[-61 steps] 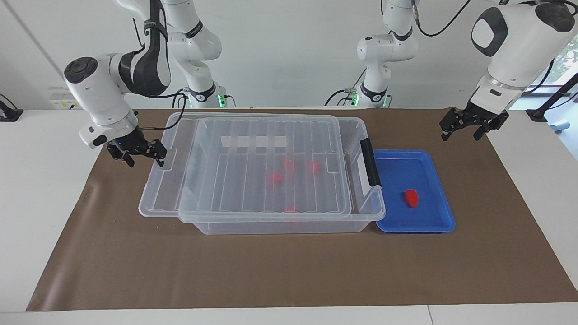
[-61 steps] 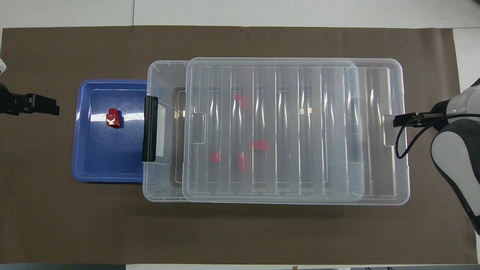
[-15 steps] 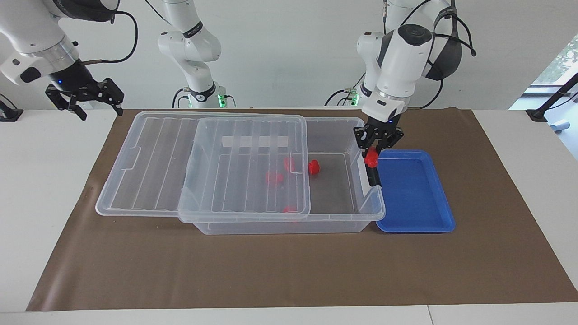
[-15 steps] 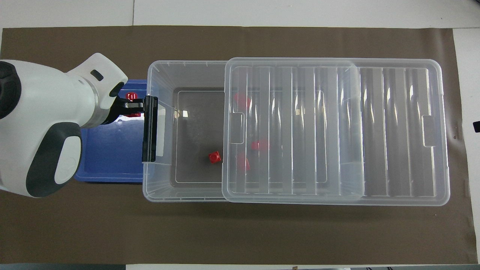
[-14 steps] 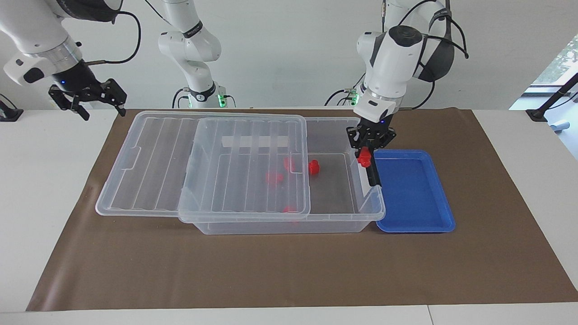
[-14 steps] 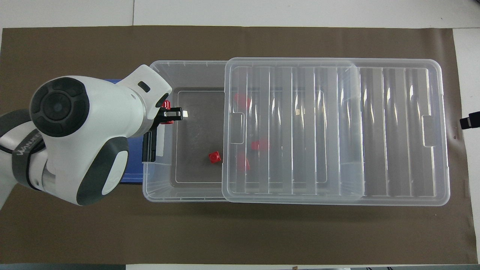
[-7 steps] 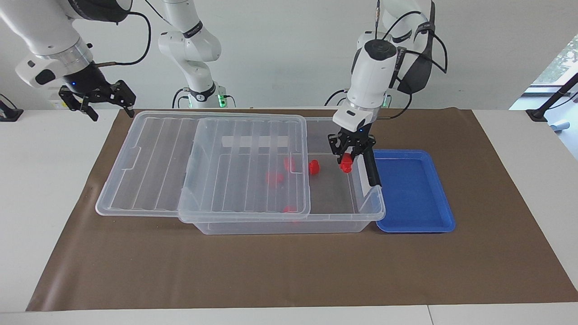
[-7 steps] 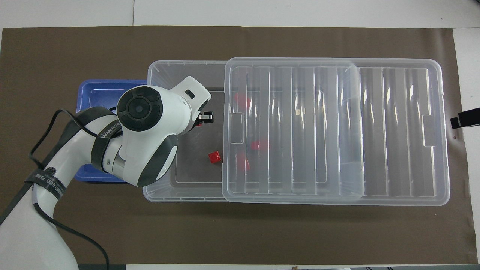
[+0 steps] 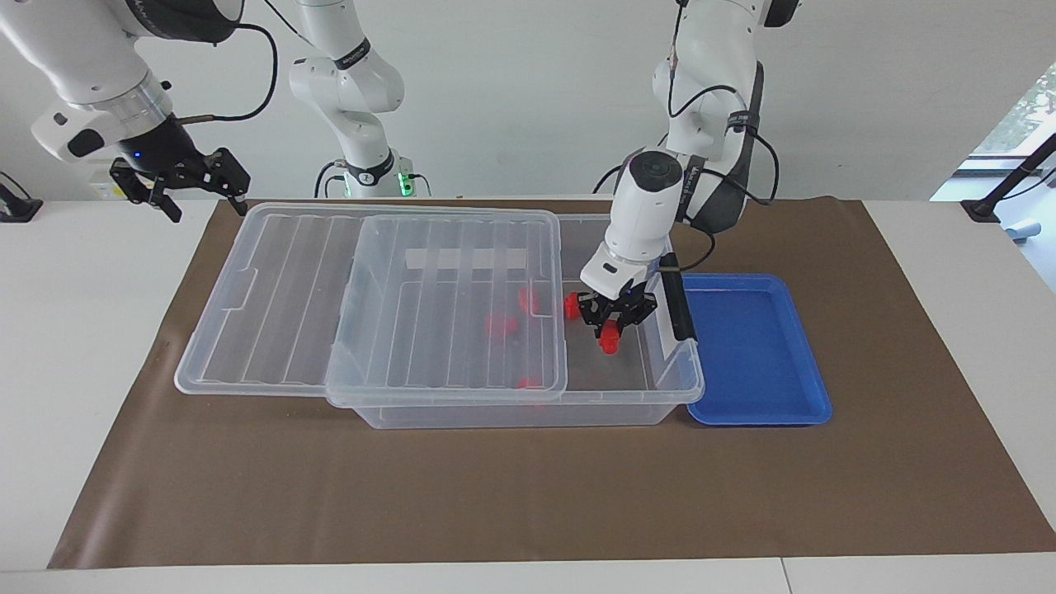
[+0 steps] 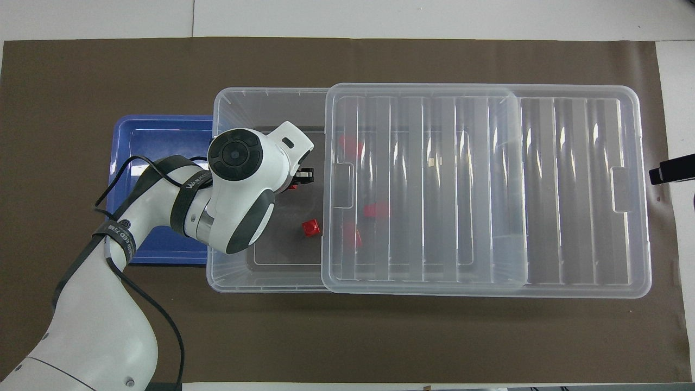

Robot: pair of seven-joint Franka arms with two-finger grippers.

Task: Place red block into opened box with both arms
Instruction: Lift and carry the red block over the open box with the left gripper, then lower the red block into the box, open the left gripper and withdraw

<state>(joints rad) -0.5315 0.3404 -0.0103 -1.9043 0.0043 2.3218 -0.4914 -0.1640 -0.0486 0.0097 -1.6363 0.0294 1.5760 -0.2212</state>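
The red block (image 9: 609, 336) hangs low inside the uncovered end of the opened box (image 9: 528, 412), just above its floor, with my left gripper (image 9: 610, 327) shut on it. In the overhead view the left arm's wrist covers most of the left gripper (image 10: 297, 181), and only a sliver of the red block (image 10: 292, 187) shows. The ribbed lid (image 9: 289, 305) lies slid toward the right arm's end and covers most of the box (image 10: 233, 103). My right gripper (image 9: 208, 206) waits open in the air over the table by the lid's corner; only the tip of the right gripper (image 10: 670, 175) shows overhead.
Several other red blocks lie in the box, one in the open part (image 10: 311, 227) and others under the lid (image 10: 376, 210). A black latch (image 9: 678, 305) sits on the box's end wall. A shallow blue tray (image 9: 759, 355) stands beside that end.
My left gripper carried the red block from the blue tray into the box and lowered it toward the floor. The right gripper rose higher above the table.
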